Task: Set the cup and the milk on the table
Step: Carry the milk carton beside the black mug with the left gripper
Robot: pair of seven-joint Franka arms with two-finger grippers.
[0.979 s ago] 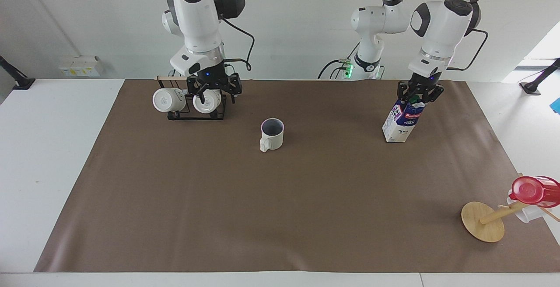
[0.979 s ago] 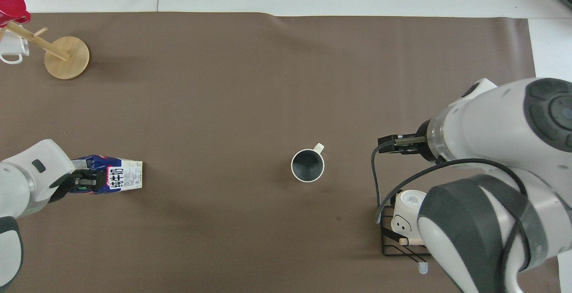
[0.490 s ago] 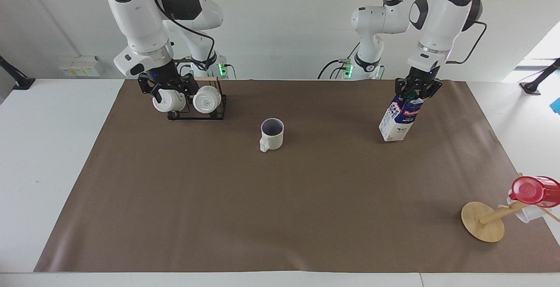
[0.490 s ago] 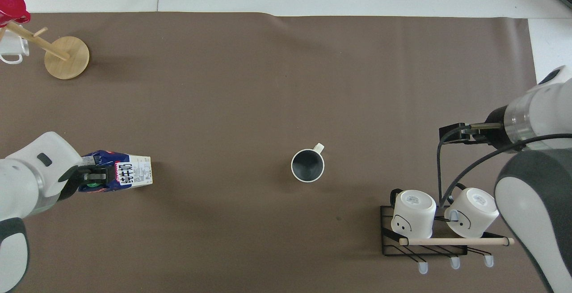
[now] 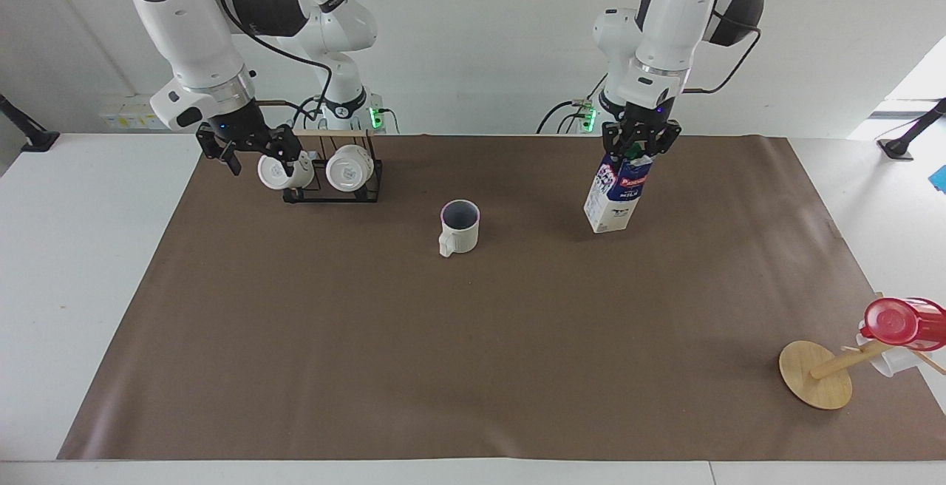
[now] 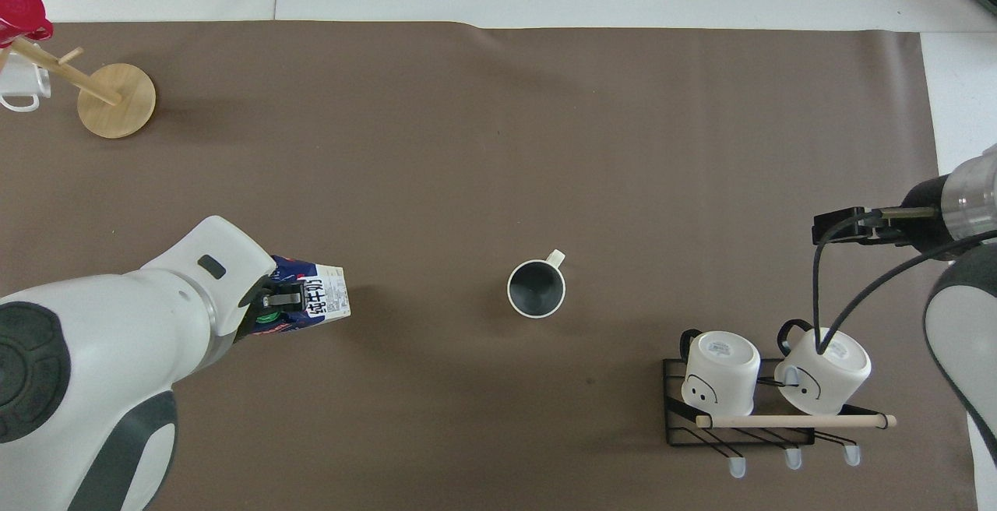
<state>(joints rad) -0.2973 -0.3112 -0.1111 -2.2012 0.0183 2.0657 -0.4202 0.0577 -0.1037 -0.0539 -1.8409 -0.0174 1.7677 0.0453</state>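
Two Franka arms over a wide white surface (image 5: 74,248) covered by a large brown rectangular mat (image 5: 473,337). Left hand (image 5: 640,146) clamped on the gabled top of the tall blue-and-white milk carton (image 5: 618,193), green screw cap between its fingers; carton hangs slightly tilted over the mat, toward the left arm's end from the mug; whether its base touches the mat cannot be told. Cream-white ceramic mug (image 5: 460,227) with dark grey-purple interior and loop handle stands upright on the mat near the middle, handle pointing away from the robots, nothing touching it.

Right hand (image 5: 247,151) spread wide and holding nothing, up over the mat's edge at the right arm's end, beside the black wire rack (image 5: 332,191). Rack carries two white mugs (image 6: 720,371) with black handles and drawn faces lying on their sides under a wooden dowel.

Upright wooden mug tree (image 5: 817,374) with round base stands at the left arm's end, farthest from the robots, a red plastic cup (image 5: 903,322) on its peg.
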